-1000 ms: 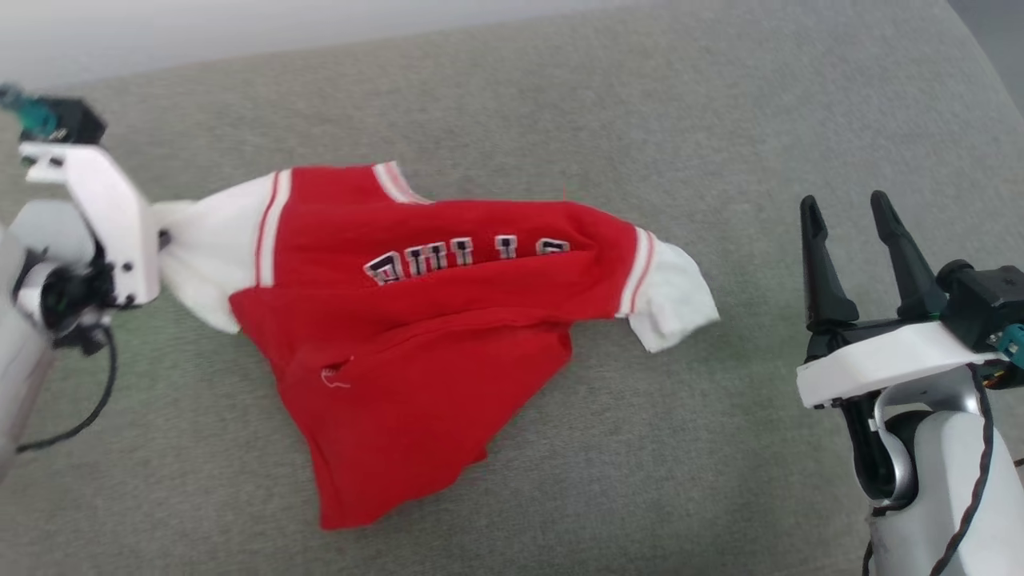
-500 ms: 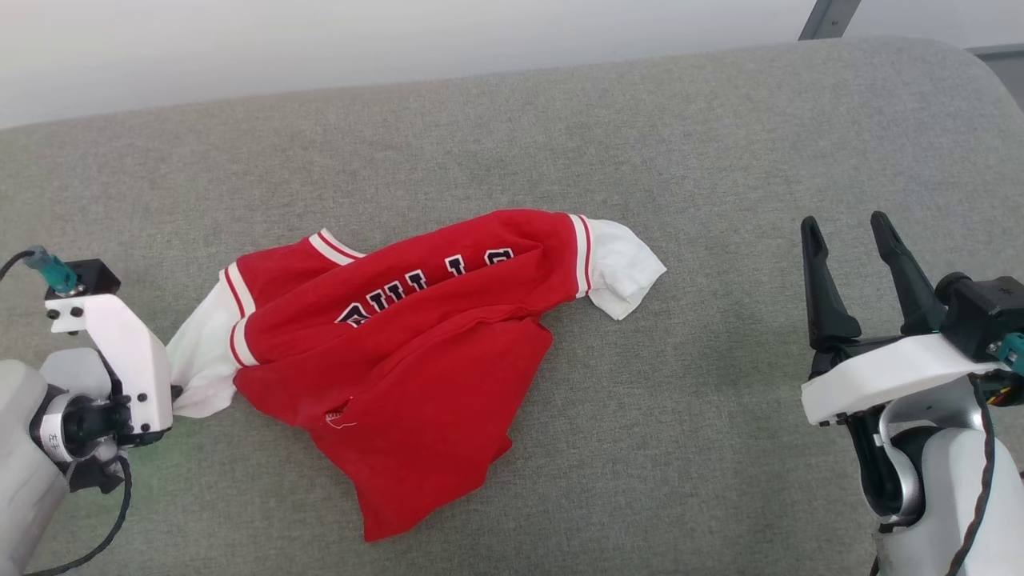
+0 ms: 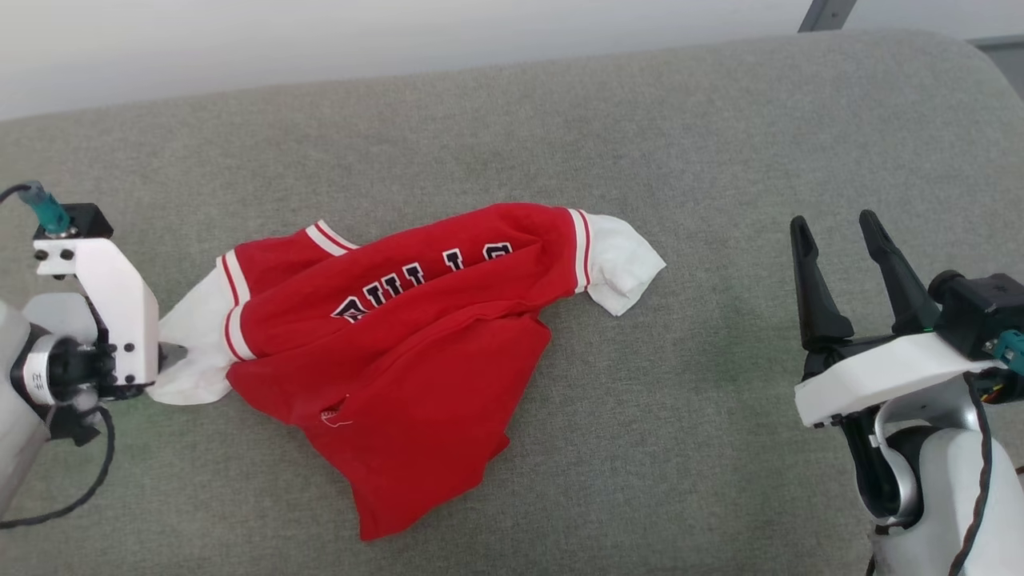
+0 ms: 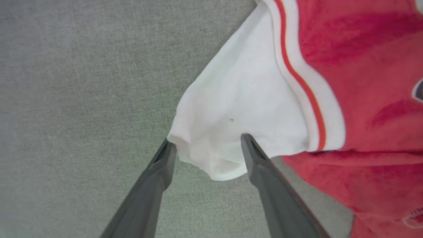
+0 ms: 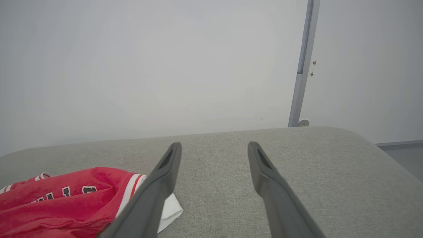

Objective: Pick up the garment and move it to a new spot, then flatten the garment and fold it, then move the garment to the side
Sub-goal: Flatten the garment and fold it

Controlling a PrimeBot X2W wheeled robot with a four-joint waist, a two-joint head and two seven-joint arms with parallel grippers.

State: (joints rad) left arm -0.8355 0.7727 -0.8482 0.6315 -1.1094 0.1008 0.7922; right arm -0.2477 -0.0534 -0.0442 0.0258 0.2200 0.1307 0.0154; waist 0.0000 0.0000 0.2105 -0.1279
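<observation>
The work area is a grey upholstered surface [image 3: 720, 144] with a rounded far-right corner, set against a plain pale wall [image 3: 320, 40]. A thin grey post [image 5: 302, 62] stands upright against the wall behind that corner. The garment [image 3: 416, 344], a red jersey, lies on the surface left of centre, crumpled and not flat. Its body is bunched into diagonal folds, and its hem tapers to a point toward the near edge. The black-and-white lettering [image 3: 424, 276] runs diagonally across the chest and is partly lost in a fold. The right sleeve end [image 3: 620, 268], white with red-and-white striped trim, points to the far right and rests on the surface. The left sleeve end [image 3: 192, 352], also white, extends to the left, toward the left gripper [image 4: 207, 142]. The left gripper sits low at the left edge of the garment, with its jaws apart. In the left wrist view, the rim of the white sleeve end lies between the two fingers [image 4: 155, 185] and is not clamped. Whether the tips press on the cloth cannot be told. The right gripper [image 3: 834, 222] stands well to the right of the garment, clear of it, with its fingers pointing toward the far side. Its jaws are spread wide and hold nothing.
</observation>
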